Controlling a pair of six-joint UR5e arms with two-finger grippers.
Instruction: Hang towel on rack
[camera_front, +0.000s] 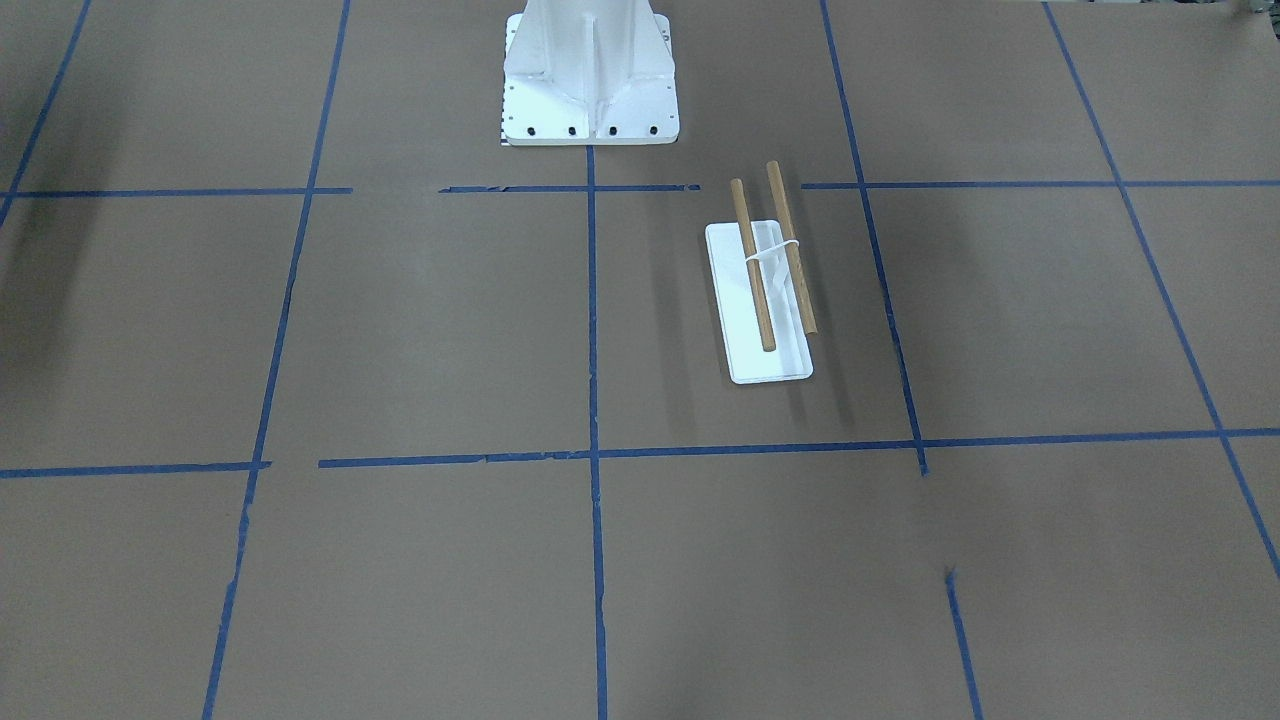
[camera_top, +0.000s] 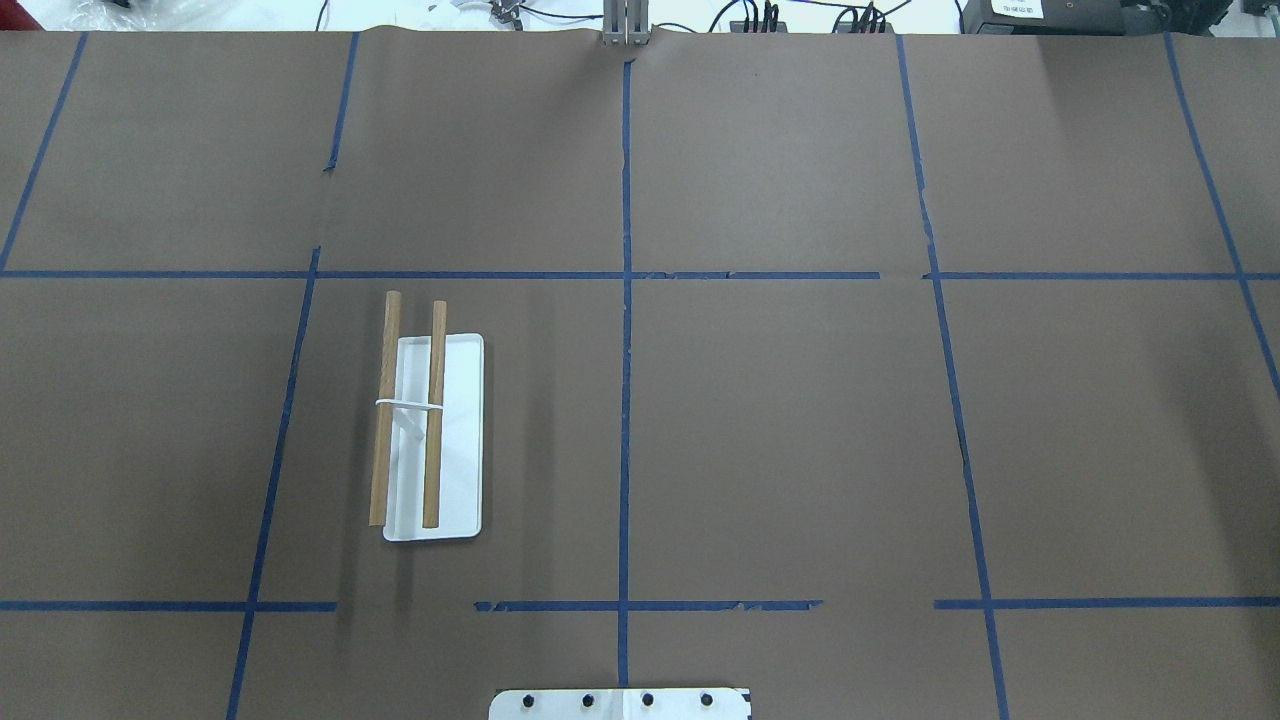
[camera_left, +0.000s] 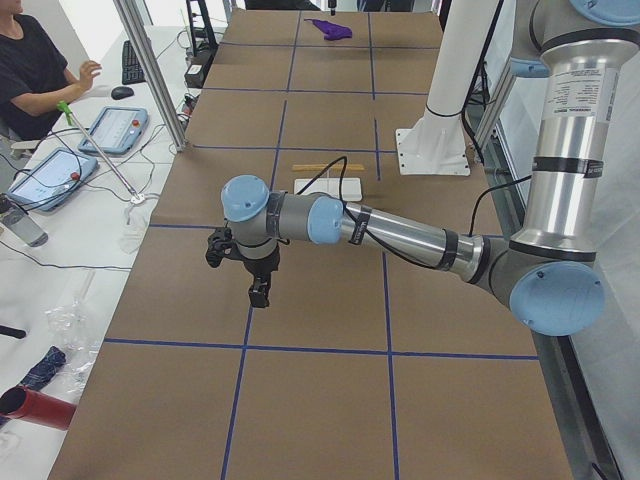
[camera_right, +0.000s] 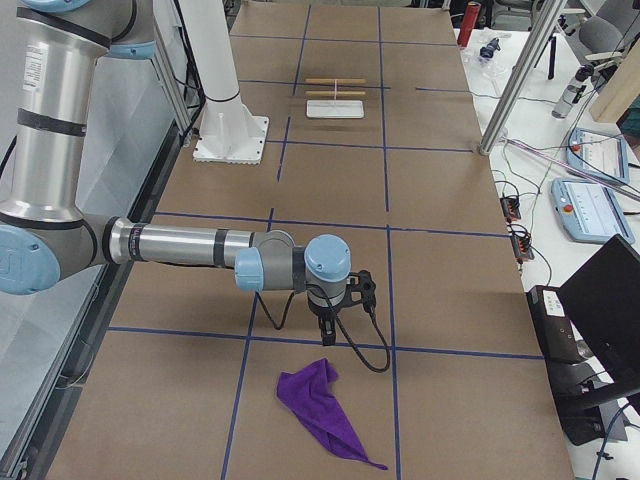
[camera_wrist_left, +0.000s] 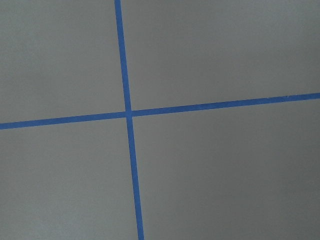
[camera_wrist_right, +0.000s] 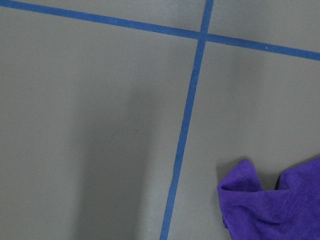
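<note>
Probably light and limp, the towel (camera_right: 320, 408) wants pinching at a raised fold near its edge; whether the right gripper (camera_right: 327, 337) is spread, I cannot tell.

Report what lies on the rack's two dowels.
Only the white wire support crosses the dowels of the rack; no cloth. The purple towel lies on the table far off. The dowels hide strips of the base.
</note>
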